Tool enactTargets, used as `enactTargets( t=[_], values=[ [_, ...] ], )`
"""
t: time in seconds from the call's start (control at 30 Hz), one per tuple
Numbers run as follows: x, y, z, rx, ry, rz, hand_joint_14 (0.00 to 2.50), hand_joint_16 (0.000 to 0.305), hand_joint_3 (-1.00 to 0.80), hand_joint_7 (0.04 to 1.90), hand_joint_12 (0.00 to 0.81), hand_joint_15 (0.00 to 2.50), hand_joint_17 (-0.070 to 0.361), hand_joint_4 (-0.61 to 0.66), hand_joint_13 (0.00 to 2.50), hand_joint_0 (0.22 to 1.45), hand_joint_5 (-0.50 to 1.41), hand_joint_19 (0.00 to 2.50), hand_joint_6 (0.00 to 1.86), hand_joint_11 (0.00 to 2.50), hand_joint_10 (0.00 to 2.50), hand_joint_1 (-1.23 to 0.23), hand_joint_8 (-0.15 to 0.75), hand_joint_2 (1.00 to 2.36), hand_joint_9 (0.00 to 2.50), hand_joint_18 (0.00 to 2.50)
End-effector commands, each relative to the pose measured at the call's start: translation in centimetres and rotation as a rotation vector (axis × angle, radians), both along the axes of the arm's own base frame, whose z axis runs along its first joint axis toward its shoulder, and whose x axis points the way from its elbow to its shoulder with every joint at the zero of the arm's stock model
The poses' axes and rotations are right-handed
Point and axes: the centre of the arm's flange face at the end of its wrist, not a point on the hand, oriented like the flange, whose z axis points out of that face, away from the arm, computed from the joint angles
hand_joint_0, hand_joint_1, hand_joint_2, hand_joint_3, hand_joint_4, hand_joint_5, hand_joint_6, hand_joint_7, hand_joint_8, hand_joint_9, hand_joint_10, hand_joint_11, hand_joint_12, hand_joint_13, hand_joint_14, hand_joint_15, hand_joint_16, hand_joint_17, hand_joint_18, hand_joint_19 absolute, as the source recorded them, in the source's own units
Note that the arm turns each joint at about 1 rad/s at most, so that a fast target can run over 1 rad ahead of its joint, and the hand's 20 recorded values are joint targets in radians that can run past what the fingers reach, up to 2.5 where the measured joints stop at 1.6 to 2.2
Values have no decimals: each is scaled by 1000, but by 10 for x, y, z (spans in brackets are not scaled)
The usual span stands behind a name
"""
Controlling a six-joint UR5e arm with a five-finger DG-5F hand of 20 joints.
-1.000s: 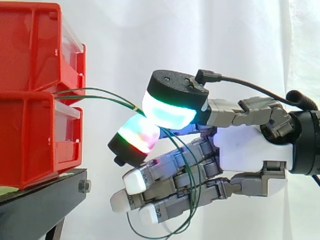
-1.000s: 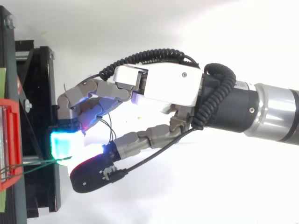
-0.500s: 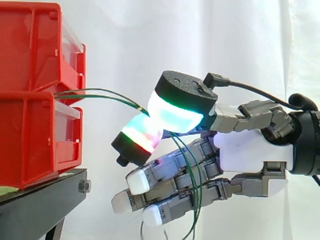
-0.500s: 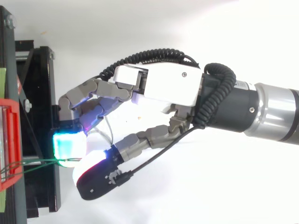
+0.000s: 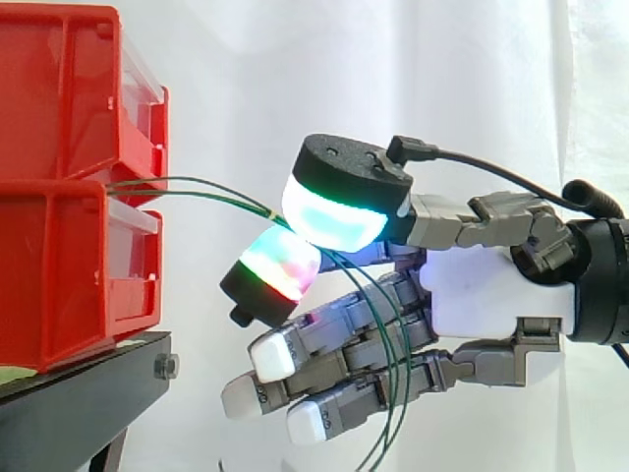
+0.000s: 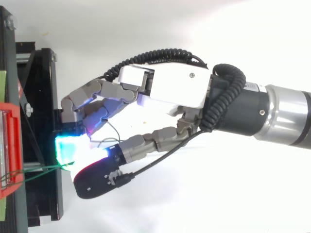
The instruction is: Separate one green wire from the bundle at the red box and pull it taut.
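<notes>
Side view: nearest the camera, the hand [image 5: 482,285] curls its thumb pad [image 5: 334,216] down against one glowing fingertip [image 5: 280,264], pinching the green wires [image 5: 246,204] between them. The other fingers lie loosely bent below. Past the pinch, slack wire loops down across those fingers. Further left, two strands run from the pinch to the red bins [image 5: 69,265] on the black stand [image 5: 79,403], with the white curtain [image 5: 295,69] behind.

The grasp looks made, though both strands seem to enter the pinch, so I cannot tell whether one is separated. Next, the hand should draw away from the bins, gripping firmly, until one strand straightens.
</notes>
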Motion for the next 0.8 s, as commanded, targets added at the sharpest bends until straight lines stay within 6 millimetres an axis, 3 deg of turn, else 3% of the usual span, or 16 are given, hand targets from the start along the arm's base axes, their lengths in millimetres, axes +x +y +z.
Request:
enactTargets(
  t=[0.0,0.17,0.43,0.7,0.77],
  values=[
    [0,-2,1,0,-2,-2,7,51,-250,1118,339,204,114,124,646,637,-206,271,897,470,12,-871,302,1018,723,706],
    [6,-4,16,3,-15,-6,7,50,-500,1097,332,190,113,187,655,697,-201,247,894,483,12,-903,293,1000,742,738],
    [5,-7,18,-2,13,-9,10,53,-500,1094,356,220,119,215,711,524,-183,311,879,490,14,-750,322,1000,814,781],
    [5,-7,18,-2,13,-10,10,51,-500,1122,345,235,114,203,710,567,-175,338,859,484,12,-666,314,1000,820,766],
    [5,-6,18,-2,14,-9,8,50,-428,1144,342,237,113,194,709,591,-172,343,855,477,12,-675,311,1006,819,760]
  ],
)
